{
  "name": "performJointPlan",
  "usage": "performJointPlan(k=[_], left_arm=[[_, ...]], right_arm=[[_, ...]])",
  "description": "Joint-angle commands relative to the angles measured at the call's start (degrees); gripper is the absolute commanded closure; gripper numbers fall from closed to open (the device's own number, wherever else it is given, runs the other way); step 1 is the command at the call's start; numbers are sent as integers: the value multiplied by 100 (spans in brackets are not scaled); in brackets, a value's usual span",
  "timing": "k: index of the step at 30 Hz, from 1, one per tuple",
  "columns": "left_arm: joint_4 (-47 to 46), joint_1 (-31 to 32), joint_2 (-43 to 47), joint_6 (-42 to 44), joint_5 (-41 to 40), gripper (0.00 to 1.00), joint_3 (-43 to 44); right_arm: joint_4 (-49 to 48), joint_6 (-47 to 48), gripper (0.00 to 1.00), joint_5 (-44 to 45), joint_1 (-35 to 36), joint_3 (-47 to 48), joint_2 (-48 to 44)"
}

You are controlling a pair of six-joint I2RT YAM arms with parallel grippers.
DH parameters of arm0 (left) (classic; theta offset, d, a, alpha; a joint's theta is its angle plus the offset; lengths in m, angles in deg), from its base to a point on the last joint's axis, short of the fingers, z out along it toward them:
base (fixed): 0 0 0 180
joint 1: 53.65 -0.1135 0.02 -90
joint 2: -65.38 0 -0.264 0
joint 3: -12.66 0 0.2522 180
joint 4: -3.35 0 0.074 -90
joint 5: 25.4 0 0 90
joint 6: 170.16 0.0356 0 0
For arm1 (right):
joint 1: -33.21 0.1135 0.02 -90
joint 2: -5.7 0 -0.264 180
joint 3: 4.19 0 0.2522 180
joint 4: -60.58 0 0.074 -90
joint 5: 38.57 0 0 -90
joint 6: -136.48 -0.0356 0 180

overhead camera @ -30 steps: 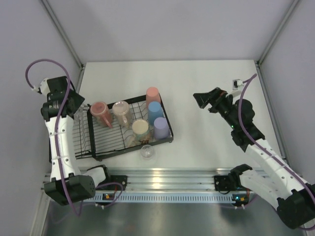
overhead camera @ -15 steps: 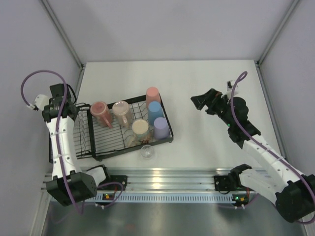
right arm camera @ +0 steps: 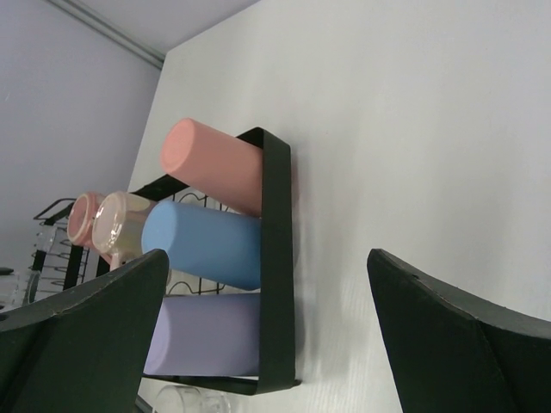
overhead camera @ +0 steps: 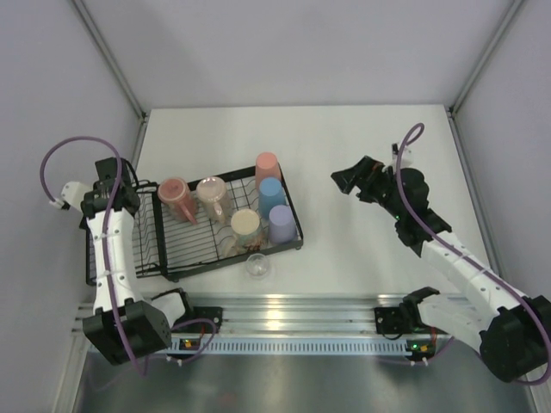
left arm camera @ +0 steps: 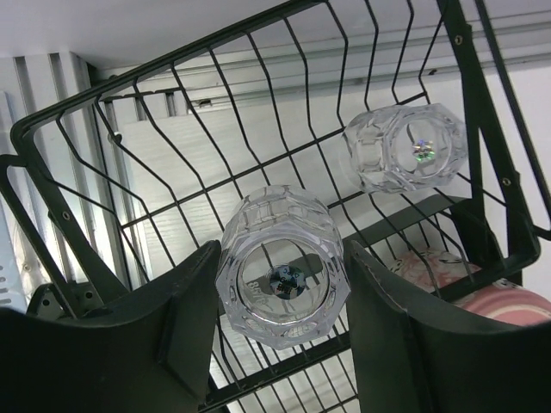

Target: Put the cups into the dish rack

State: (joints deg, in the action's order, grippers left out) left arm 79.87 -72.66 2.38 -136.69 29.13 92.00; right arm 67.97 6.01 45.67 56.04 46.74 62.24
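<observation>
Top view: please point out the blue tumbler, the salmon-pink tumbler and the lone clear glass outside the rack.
blue tumbler [overhead camera: 272,191], top view, its top face.
salmon-pink tumbler [overhead camera: 268,163], top view, its top face.
lone clear glass [overhead camera: 258,267], top view, its middle.

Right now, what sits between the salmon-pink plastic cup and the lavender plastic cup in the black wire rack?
A blue plastic tumbler, in line with them; the top view shows it.

The white table [overhead camera: 362,146] carries the dish rack [overhead camera: 196,248] and 1 clear glass [overhead camera: 257,266].
</observation>
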Motion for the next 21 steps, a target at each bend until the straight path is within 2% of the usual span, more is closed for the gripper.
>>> performJointPlan(k=[1, 13, 15, 21], left_arm=[[-326, -42, 113, -200, -190, 100, -177], [-730, -42, -186, -77, -540, 100, -309], [-809, -42, -230, -60, -602, 96, -335], [-1204, -42, -318, -25, -550, 92, -511]], right_arm=[[-49, 100, 1, -48, -15, 238, 24], [4, 197, 0, -39, -7, 273, 42], [31, 223, 0, -66, -7, 291, 42], [83, 302, 1, -66, -15, 344, 33]])
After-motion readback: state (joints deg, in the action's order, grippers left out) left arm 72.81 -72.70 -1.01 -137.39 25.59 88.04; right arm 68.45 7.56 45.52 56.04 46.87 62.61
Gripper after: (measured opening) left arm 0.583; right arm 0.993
